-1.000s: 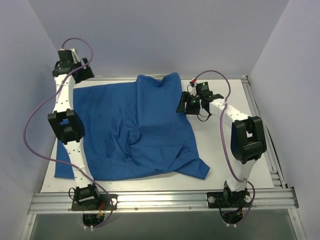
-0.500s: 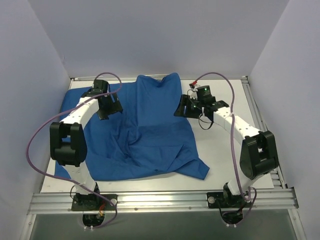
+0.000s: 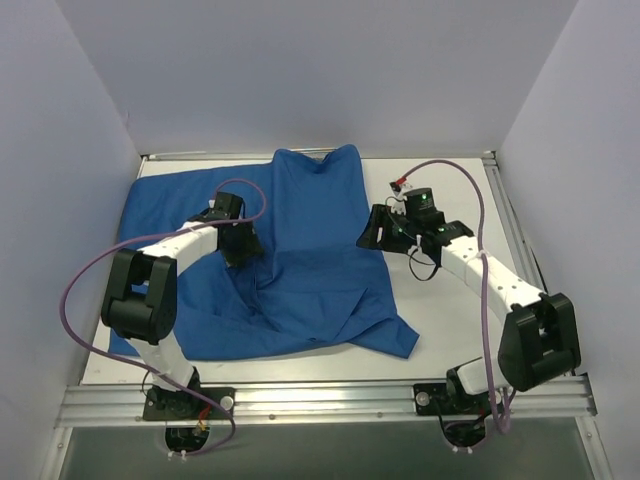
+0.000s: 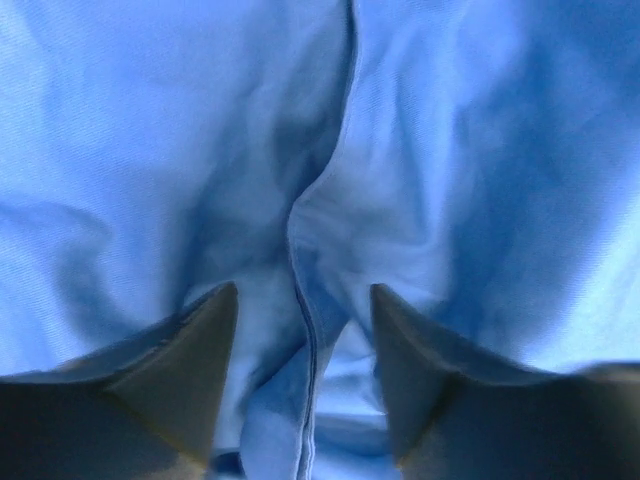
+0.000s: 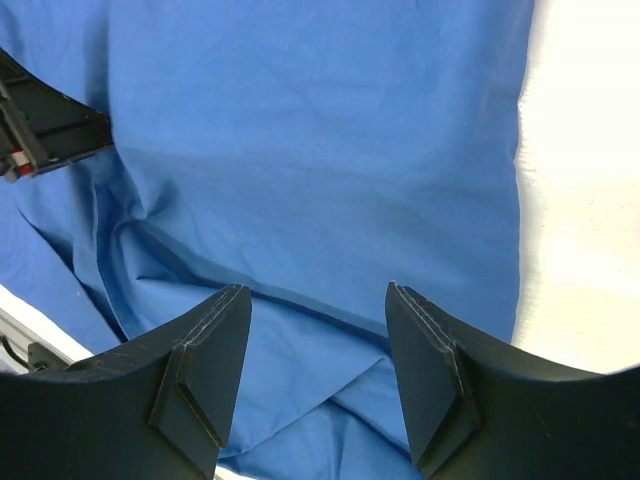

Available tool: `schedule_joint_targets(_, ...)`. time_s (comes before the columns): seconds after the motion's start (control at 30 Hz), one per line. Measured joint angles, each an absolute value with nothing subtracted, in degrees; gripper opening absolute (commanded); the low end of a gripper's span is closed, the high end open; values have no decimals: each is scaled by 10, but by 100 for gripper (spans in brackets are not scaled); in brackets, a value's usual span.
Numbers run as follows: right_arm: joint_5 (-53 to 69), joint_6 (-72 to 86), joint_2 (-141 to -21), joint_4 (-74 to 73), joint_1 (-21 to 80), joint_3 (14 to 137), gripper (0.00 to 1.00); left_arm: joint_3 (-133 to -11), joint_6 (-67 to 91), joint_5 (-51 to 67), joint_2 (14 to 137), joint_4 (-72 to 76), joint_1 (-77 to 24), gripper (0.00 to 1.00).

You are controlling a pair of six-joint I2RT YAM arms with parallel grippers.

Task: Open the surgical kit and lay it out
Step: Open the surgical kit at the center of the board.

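Pale lilac walls close round a white table (image 3: 470, 340), and most of it lies under the royal-blue cloth wrap (image 3: 310, 210), rumpled, one corner trailing toward the near right; no tray or instruments show, so I take them to be underneath. Both arms bend in over it. Low over the middle creases hangs the left gripper (image 4: 302, 287), jaws apart, nothing pinched; the right gripper (image 5: 316, 289) hovers by the wrap's right edge, jaws half spread and empty. A hemmed fold edge (image 4: 292, 225) runs straight down between the left fingers, so that arm looks better placed to pull
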State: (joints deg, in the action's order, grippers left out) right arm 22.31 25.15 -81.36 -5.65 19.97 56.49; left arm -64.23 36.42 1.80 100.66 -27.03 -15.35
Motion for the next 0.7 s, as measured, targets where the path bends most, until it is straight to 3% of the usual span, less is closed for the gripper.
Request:
schedule_joint_targets(0.07, 219, 253, -802, -58, 200, 564, 57, -641, 370, 21, 1007, -258, -154, 17)
schedule_joint_targets(0.13, 215, 253, -793, -58, 200, 564, 57, -640, 372, 28, 1006, -248, -154, 3)
schedule_joint_targets(0.5, 198, 247, -788, -76, 200, 564, 56, -668, 365, 125, 957, -227, -168, 2)
schedule_joint_targets(0.7, 216, 262, -858, -75, 209, 637, 54, -713, 385, 204, 918, -160, -197, 2)
